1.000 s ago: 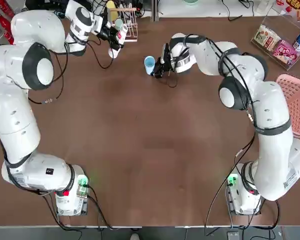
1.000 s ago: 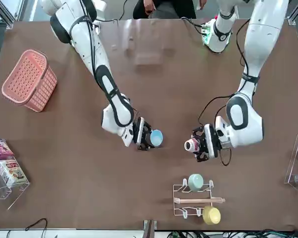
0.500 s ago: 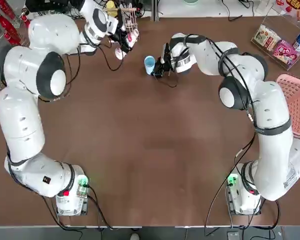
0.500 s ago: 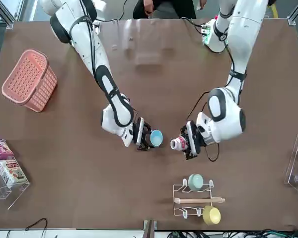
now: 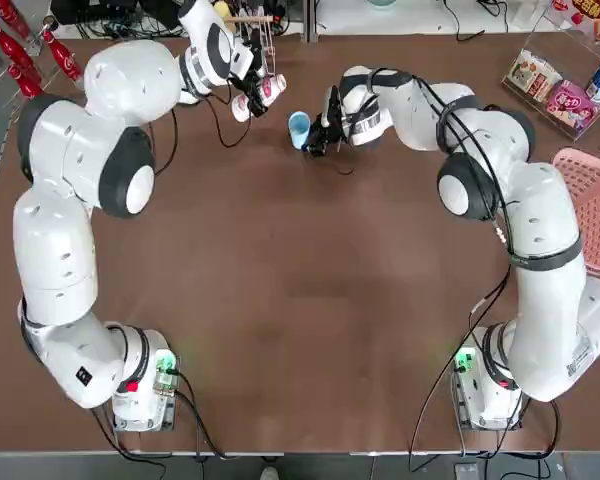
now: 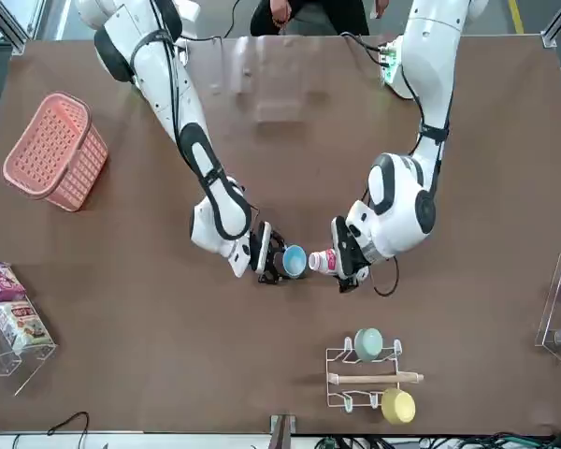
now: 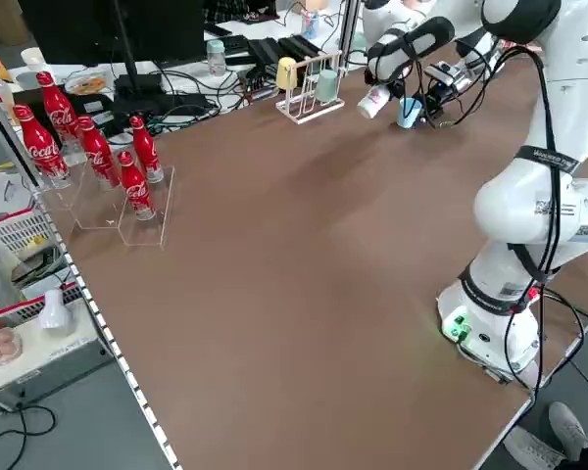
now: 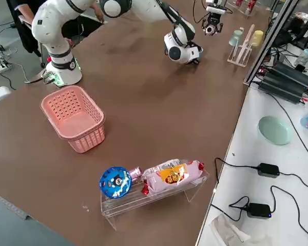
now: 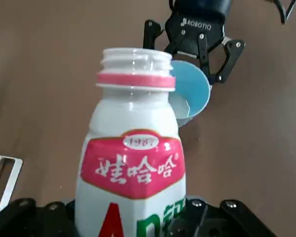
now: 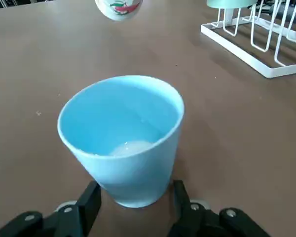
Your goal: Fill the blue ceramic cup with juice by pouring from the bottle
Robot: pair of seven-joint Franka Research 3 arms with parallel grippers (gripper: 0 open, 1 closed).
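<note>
Closing in for the pour! Left gripper point(image 6: 349, 267) clamps the bottle point(image 9: 133, 163), uncapped, beside the cup point(image 10: 133, 133) in the right gripper's point(image 10: 134, 197) grasp (steady now); next, tip gently.

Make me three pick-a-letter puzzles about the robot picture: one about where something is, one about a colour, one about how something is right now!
1. Where is the light-blue round cup?
A in the pink plastic basket
B in the right gripper
C on the white wire rack

2. What colour is the label on the white plastic bottle?
A red-pink
B black
C yellow

3. How is the bottle's top now?
A covered by a cap
B open, no cap

Answers:
1 B: the right gripper, out over the table, has its fingers around the light-blue round cup.
2 A: the label on the white plastic bottle, held by the left gripper nearby, is red-pink.
3 B: its threaded neck shows bare.
</note>
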